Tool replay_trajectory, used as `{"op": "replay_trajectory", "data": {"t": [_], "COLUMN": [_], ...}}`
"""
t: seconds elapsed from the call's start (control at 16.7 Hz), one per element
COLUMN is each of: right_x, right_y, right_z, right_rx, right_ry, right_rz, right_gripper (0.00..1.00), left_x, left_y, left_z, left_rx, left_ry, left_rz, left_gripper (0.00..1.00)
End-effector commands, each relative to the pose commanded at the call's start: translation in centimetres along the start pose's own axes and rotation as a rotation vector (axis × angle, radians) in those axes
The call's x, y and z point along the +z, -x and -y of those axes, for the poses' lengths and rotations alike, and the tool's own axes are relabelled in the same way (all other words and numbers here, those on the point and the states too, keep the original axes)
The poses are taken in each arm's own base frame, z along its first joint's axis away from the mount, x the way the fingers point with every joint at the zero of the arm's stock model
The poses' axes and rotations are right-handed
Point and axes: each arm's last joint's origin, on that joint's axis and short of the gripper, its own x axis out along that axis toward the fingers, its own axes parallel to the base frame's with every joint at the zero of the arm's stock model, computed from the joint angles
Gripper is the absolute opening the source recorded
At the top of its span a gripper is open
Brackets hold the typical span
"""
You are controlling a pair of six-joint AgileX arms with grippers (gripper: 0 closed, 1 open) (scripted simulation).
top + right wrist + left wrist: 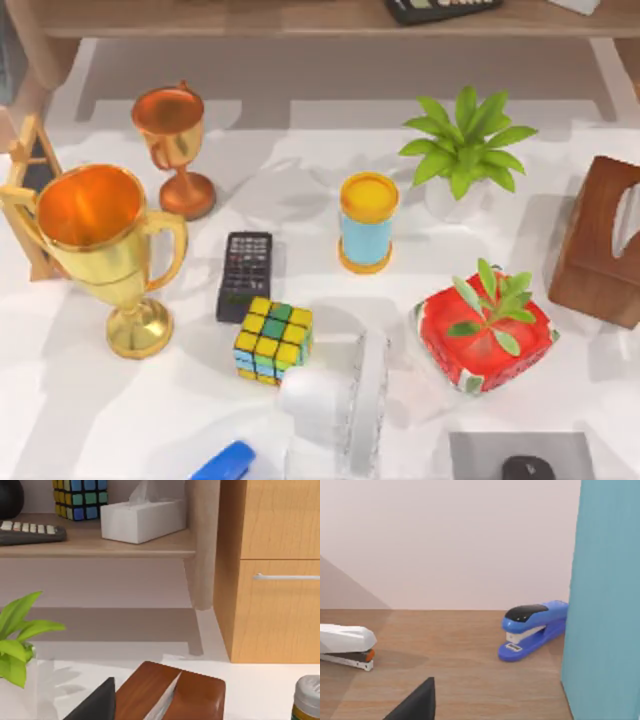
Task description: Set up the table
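Both grippers at a crowded table, grip state impossible to tell.
A dark tip of the left gripper (416, 705) hangs over a wooden surface near a blue stapler (534, 628); the right gripper (97, 704) sits just beside a brown tissue box (172, 696). The white table (90, 420) spreads beneath a gold trophy (105, 250), remote (245, 274) and puzzle cube (273, 341).

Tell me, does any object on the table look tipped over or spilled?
No. Both trophies, the blue cup and the potted plant stand upright on the table; nothing looks spilled.
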Motion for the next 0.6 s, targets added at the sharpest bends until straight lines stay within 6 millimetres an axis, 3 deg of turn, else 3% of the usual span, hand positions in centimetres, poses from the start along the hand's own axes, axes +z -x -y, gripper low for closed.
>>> {"op": "replay_trajectory", "data": {"t": [0.3,0.6], "right_x": [0.0,0.0], "right_y": [0.0,0.0], "right_z": [0.0,0.0], "right_rx": [0.000,0.000], "right_ry": [0.000,0.000], "right_rz": [0.000,0.000], "right_gripper": [1.00,1.00], "left_x": [-1.3,-1.4], "left_y": [-2.2,-2.4], "left_z": [4.0,4.3], "left_rx": [-0.005,-0.004], "left_ry": [0.006,0.009], "left_rz": [0.006,0.010], "left_gripper": [1.00,1.00]}}
